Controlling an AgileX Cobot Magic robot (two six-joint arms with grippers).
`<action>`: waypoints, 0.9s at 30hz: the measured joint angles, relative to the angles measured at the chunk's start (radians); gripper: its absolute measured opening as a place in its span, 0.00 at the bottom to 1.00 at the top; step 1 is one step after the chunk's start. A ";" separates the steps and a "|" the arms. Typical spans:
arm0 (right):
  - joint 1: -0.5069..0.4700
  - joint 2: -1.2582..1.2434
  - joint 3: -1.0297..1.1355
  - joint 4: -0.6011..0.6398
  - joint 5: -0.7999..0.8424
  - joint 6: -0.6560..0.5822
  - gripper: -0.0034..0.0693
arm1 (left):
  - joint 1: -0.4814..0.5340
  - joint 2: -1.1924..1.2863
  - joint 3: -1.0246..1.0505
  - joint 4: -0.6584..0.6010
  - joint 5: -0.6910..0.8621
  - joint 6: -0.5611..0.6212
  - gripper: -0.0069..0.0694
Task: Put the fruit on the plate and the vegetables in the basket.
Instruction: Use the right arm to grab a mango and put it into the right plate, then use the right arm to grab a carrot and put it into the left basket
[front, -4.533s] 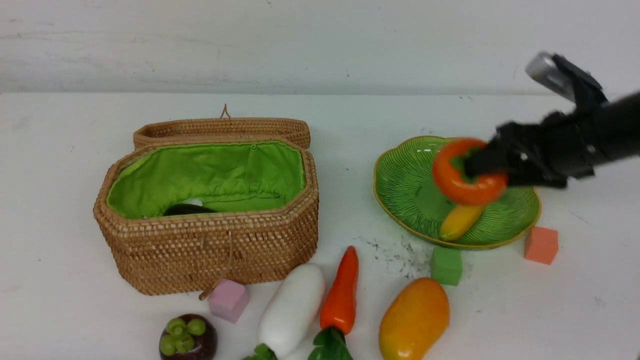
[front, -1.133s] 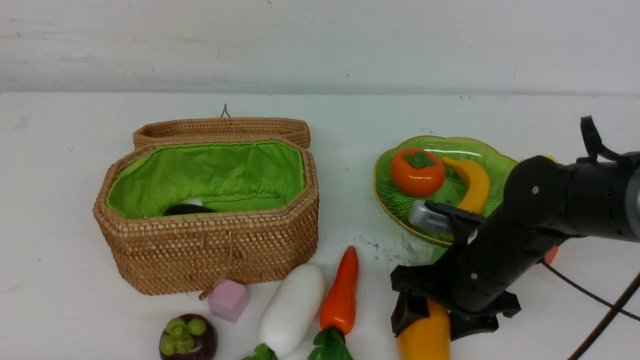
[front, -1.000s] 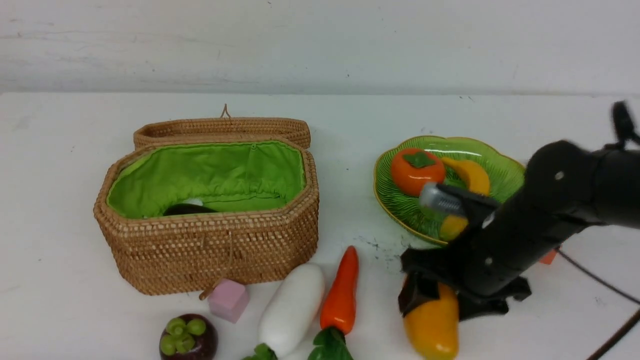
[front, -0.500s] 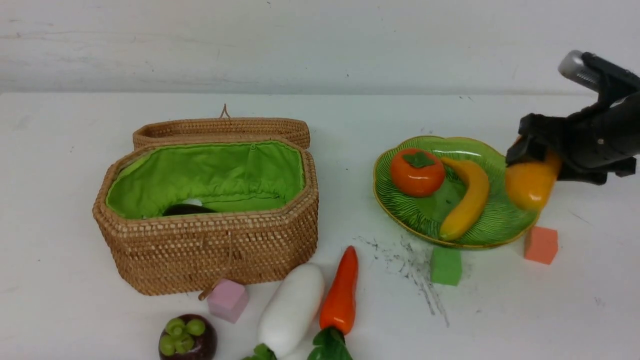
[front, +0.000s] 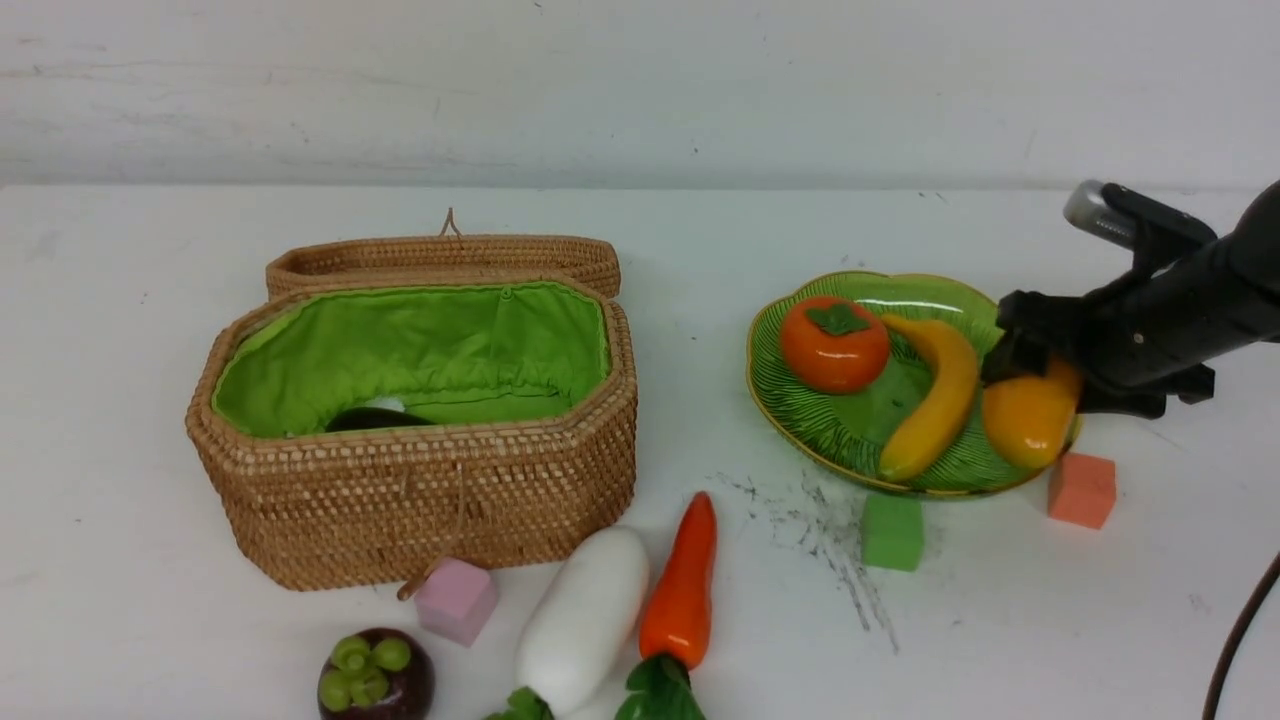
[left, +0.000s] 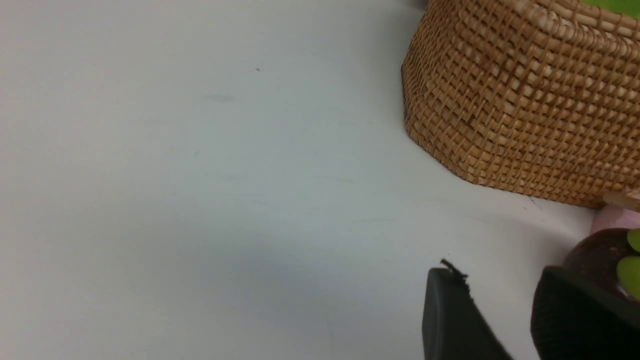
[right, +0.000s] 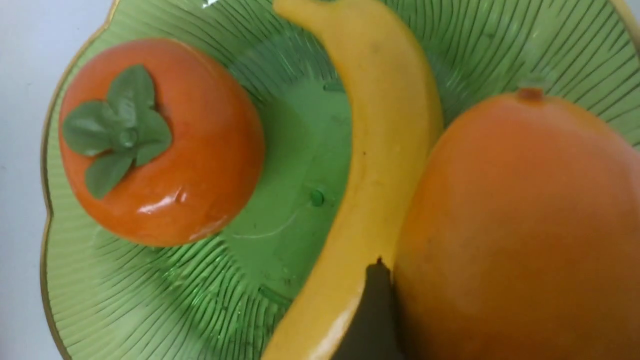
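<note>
Your left gripper (left: 495, 285) shows only in its own wrist view: low over the white table (front: 120, 400), jaws apart with bare table between them, holding nothing, the mangosteen (left: 600, 250) just beside one finger. In the front view the basket (front: 420, 500) sits left of centre, its lid (front: 440, 262) thrown back behind it and the green lining exposed. The eggplant (front: 375, 420) lies inside, mostly hidden by the near wall. Near edge, in front of the basket: the mangosteen, green lobes up, then a pink cube (front: 457, 598) touching the basket's base. Next the radish (front: 582, 620) and the carrot (front: 682, 590) lie side by side on the table, leaves toward you, both outside the basket. Right of centre is the plate (front: 800, 400). The persimmon (front: 834, 345) is on its left part, calyx up; the banana (front: 935, 400) curves across the middle; the mango (front: 1028, 420) rests on the right side against the banana. A green cube (front: 892, 532) and an orange cube (front: 1081, 490) sit on the table just off the plate's near rim. Your right gripper (front: 1040, 368) reaches in from the right, jaws wide around the mango's upper end. The right wrist view shows one dark finger (right: 375, 310) between banana and mango. You cannot tell whether the gripper is clamping the fruit or has let go.
</note>
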 joint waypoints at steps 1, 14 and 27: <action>0.000 -0.001 0.000 0.000 0.000 0.000 0.91 | 0.000 0.000 0.000 0.000 0.000 0.000 0.40; 0.004 -0.137 0.000 -0.035 0.075 0.000 0.90 | 0.000 0.000 0.000 0.000 0.000 0.000 0.40; 0.364 -0.309 -0.006 -0.064 0.389 0.034 0.83 | 0.000 0.000 0.000 0.000 0.000 0.000 0.40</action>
